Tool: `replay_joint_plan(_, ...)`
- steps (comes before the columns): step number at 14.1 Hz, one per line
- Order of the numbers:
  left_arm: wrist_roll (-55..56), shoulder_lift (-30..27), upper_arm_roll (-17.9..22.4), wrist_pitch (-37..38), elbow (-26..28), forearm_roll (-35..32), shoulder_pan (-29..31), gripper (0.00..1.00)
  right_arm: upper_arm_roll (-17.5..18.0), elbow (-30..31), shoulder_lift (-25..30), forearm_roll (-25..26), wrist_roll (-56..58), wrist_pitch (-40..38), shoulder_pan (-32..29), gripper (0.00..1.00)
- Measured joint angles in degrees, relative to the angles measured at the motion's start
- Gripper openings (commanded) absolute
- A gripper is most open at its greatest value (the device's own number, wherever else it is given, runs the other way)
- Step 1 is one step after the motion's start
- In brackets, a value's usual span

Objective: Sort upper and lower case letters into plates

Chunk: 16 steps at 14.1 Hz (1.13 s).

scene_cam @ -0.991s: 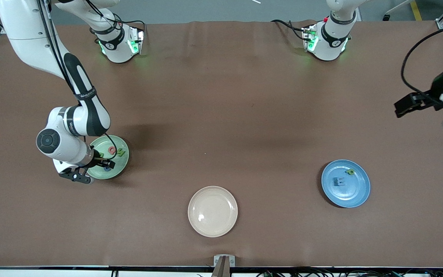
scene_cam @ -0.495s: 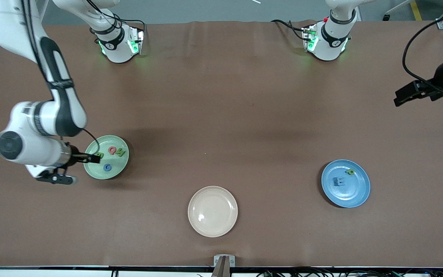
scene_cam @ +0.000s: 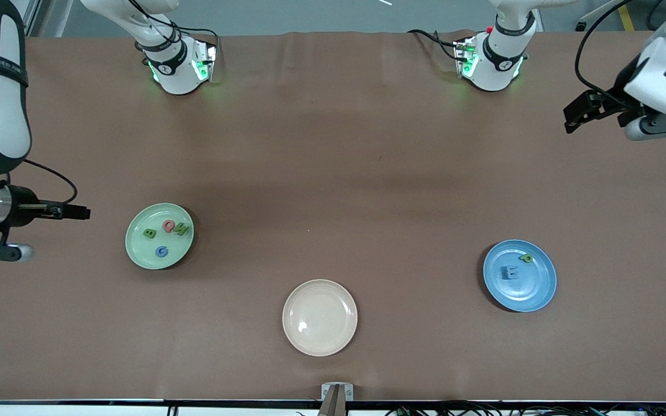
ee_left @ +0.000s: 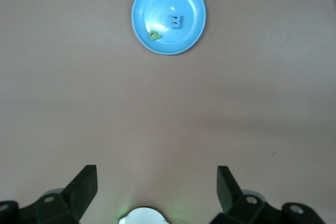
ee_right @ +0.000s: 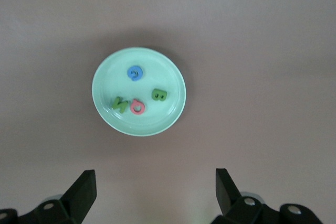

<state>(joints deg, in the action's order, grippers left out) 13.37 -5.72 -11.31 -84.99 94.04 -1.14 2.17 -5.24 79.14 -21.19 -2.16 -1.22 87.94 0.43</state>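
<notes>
Front view: two arms raised over the table's ends.
Green plate (scene_cam: 159,236): toward the right arm's end, holding four letters – green B (scene_cam: 149,233), red Q (scene_cam: 168,225), green N (scene_cam: 181,229), blue G (scene_cam: 161,251).
Blue plate (scene_cam: 520,275): toward the left arm's end, holding a blue m (scene_cam: 510,273) and a green letter (scene_cam: 526,258).
Beige plate (scene_cam: 319,317): between them, nearest the camera.
Right gripper (ee_right: 155,190): fingers released, holding nothing, over table beside green plate.
Left gripper (ee_left: 156,187): fingers released, holding nothing, over table.
</notes>
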Motion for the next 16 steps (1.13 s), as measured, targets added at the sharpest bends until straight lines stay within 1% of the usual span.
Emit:
replay_joint_plan(2,-0.1,-0.3,3.3,-0.3,0.7,0.0,-3.3,1.0,0.0,-2.1,-0.5,0.1,0.0,-0.1,-0.1,1.0)
replay_joint_plan(3,-1.0,-0.3,4.8,-0.3,0.7,0.0,-4.0,1.0,0.0,-2.5,-0.7,0.1,0.0,-0.1,-0.3,1.0)
replay_joint_plan(5,-2.8,-0.3,6.4,-0.3,0.7,0.0,-3.9,1.0,0.0,-2.9,-1.0,0.1,0.0,-0.1,-1.0,1.0)
replay_joint_plan(12,-3.0,-0.3,6.4,-0.3,0.8,0.0,-4.0,1.0,0.6,-4.1,-1.2,0.1,0.1,-0.4,-1.0,1.0)
replay_joint_plan(16,-2.9,-0.3,6.3,-0.4,0.8,0.0,-4.1,1.0,0.6,-4.4,1.0,0.1,0.2,-2.2,-1.0,1.0)
